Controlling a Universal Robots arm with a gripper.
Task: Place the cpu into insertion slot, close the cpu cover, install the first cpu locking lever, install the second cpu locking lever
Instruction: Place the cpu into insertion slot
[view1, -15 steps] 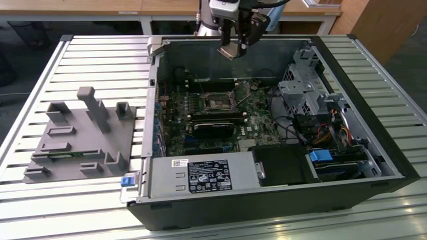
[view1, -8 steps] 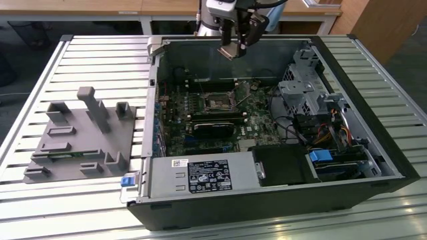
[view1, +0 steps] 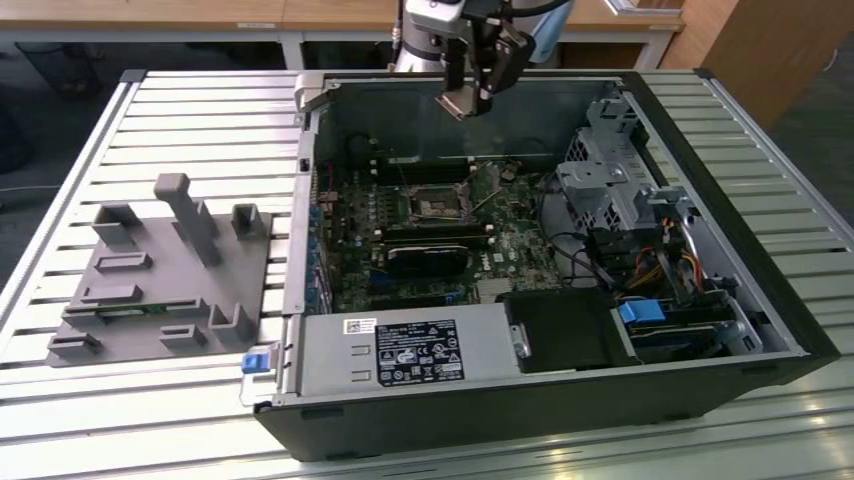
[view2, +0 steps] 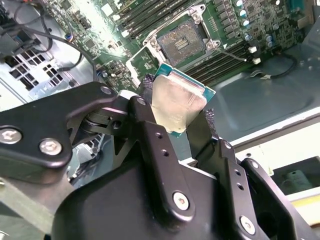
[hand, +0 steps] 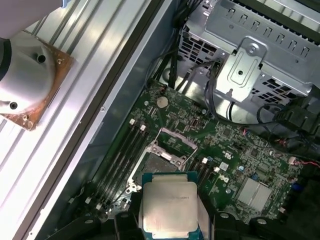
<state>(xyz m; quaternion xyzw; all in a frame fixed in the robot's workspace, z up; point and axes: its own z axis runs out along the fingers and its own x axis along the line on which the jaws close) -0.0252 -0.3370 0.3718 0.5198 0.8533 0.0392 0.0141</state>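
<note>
Exterior view looks down; both wrist views share the motherboard (view2: 90, 42) (hand: 235, 145).

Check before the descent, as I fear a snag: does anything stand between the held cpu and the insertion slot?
Nothing visible does. The gripper holds the cpu in open air above the motherboard. In both wrist views the insertion slot lies uncovered, with no cable or part crossing it.

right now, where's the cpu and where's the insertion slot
cpu (hand: 169, 209), first wrist view, middle of its silvery metal top
insertion slot (view2: 181, 44), second wrist view, centre of the dark square socket
</note>
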